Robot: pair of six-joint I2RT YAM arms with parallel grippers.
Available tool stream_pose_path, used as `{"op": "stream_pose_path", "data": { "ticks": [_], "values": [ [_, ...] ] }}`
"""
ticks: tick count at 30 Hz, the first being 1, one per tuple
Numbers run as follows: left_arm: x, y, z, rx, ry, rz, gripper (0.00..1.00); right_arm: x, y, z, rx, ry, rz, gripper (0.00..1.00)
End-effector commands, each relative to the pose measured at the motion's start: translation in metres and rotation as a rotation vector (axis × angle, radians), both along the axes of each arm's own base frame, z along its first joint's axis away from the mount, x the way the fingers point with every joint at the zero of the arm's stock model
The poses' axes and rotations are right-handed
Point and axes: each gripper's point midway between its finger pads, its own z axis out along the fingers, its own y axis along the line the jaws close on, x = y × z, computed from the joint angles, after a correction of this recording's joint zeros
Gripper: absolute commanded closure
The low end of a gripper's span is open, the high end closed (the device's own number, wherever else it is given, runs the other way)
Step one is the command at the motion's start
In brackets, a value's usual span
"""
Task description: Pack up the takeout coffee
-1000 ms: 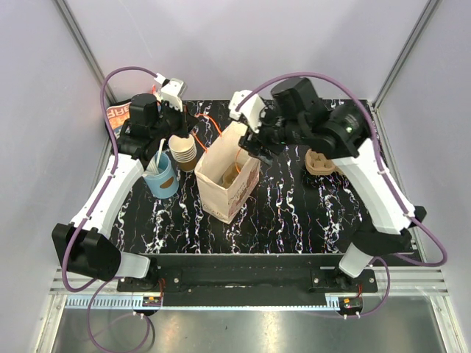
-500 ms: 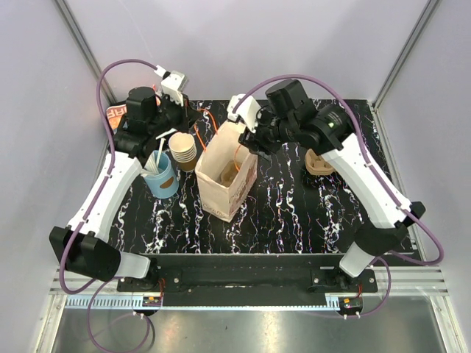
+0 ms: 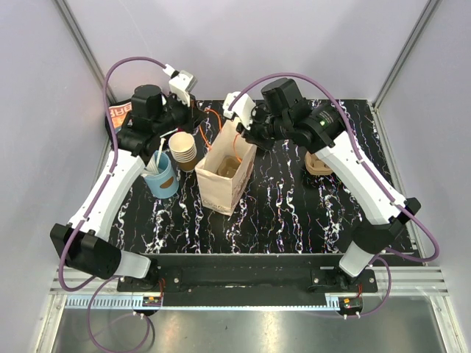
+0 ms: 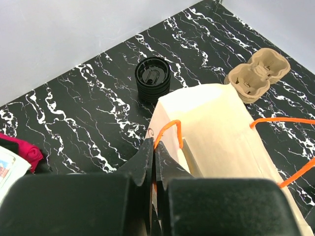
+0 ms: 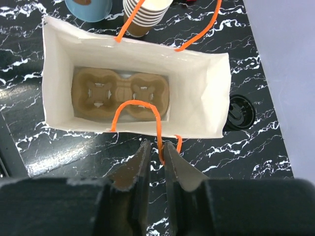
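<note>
A stack of round black lids is seen standing on the black marbled table (image 3: 294,213) near its far edge, just beside the far end wall of the paper bag (image 3: 224,176) and outside it. In the top view the stack of lids cannot be picked out behind the bag and the arms.

The bag is held open-mouthed near the middle of the table, and a two-hole cup tray (image 5: 120,93) is seen lying flat on its floor with both holes unfilled. The left gripper (image 4: 154,147) is closed, its fingers pressed together on the orange left-side handle (image 4: 170,129). The right gripper (image 5: 156,145) is drawn nearly together, and the orange right-side handle (image 5: 135,104) is in the narrow gap between its fingers.

A stack of lidless cups (image 3: 182,149) is placed just left of the bag, and a blue cup (image 3: 162,176) with white sticks is set nearer the left edge. Spare pulp trays (image 3: 320,162) are stacked toward the right edge, well apart from the bag.
</note>
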Motion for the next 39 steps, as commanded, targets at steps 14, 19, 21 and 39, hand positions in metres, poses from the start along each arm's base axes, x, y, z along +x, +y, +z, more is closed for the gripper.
{"op": "stream_pose_path", "data": {
  "ticks": [14,19,21,39],
  "values": [
    [0.001,-0.005,0.072,-0.018,-0.152,-0.027,1.00,0.025,-0.013,0.081,0.163,-0.174,-0.128,1.00],
    [0.003,-0.016,0.032,0.008,-0.076,-0.049,1.00,0.027,-0.014,0.053,0.112,-0.130,-0.138,1.00],
    [0.002,-0.018,0.023,0.017,-0.063,-0.055,1.00,0.031,-0.014,0.030,0.072,-0.105,-0.147,1.00],
    [-0.002,-0.045,0.086,-0.007,-0.169,-0.112,1.00,0.063,-0.057,0.088,0.162,-0.288,-0.382,1.00]
  ]
}}
